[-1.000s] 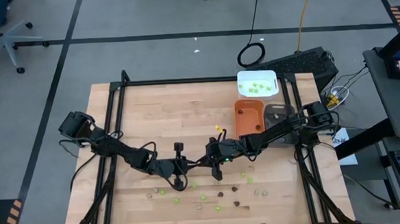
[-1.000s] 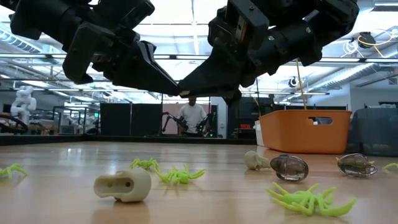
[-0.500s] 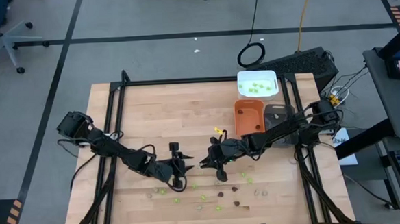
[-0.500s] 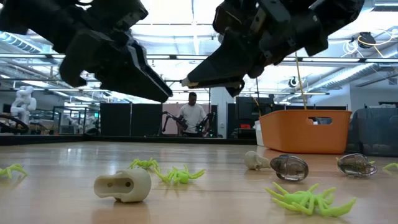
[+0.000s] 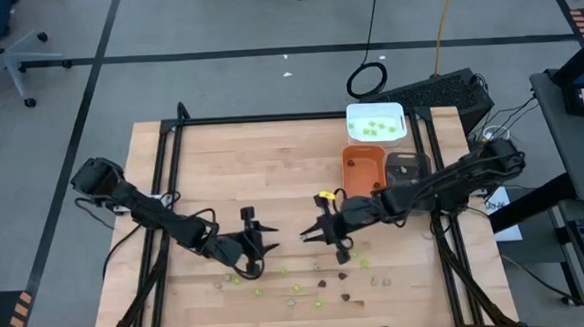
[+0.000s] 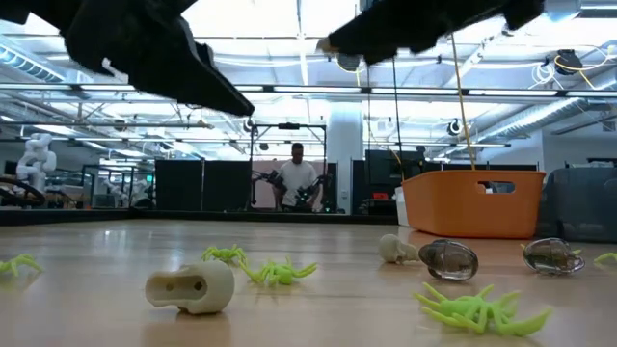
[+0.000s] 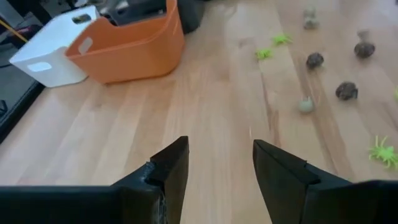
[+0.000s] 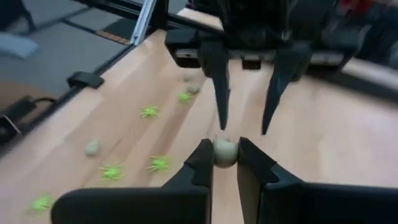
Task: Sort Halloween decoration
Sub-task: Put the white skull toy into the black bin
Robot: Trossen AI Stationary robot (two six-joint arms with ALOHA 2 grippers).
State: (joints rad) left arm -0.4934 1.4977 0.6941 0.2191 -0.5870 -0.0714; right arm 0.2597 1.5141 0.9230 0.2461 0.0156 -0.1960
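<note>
1. Your right gripper (image 8: 225, 163) is up off the table (image 5: 272, 165), near its middle, with both fingers pinched on a small pale beige piece (image 8: 224, 151).
2. From above, that right gripper (image 5: 316, 231) points toward the left arm, and its arm stretches back past the orange tray (image 5: 363, 169).
3. Your left gripper (image 7: 221, 163) faces it, fingers spread apart with nothing between them; bare wood shows through the gap.
4. From above, the left gripper (image 5: 261, 236) sits just left of the table's middle, near the right one but not touching it.
5. The rest of the decorations lie scattered along the near part of the table: lime-green spiders (image 6: 278, 271), a beige skull-like piece (image 6: 191, 287) and dark brown round pieces (image 6: 448, 259).
6. More green pieces sit in the white tray (image 5: 375, 122) at the far right, just behind the orange tray.
7. A dark grey tray (image 5: 406, 164) stands right beside the orange one.
8. Across the room, a person (image 6: 297, 180) stands in the background, well beyond the table.
</note>
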